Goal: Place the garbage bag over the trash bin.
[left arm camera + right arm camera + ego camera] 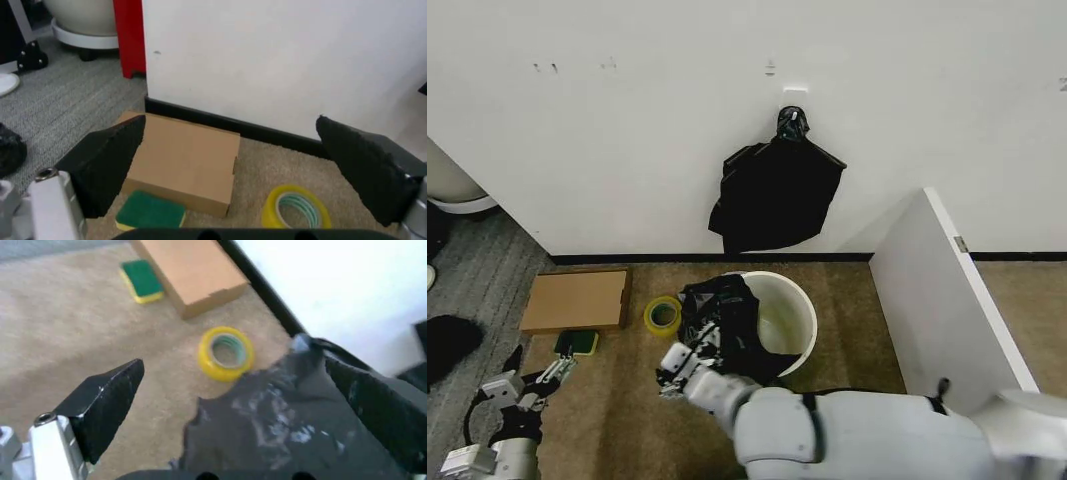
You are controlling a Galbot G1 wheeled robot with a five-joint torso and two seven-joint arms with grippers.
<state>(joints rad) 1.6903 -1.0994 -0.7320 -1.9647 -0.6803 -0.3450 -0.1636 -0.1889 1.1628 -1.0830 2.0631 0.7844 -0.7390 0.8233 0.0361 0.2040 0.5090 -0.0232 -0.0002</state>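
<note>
The trash bin (792,320) stands on the carpet in front of the wall. The garbage bag (722,320) is draped over the bin rim on the side nearest the yellow tape roll (663,315), partly hanging outside and partly inside. The rest of the rim and the white interior remain exposed.

The right gripper (689,357) sits at the near edge of the bag, beside the bin. In the right wrist view its jaws stand spread apart with the bag (280,425) between them; no firm grasp is visible.

The left gripper (545,378) hovers well apart from the bin, near the green sponge (577,343) and cardboard box (575,300), jaws released and empty.

Status, as a judgement: partly done. The bag covers one sector only. Remaining: spread the opening around the full rim.
</note>
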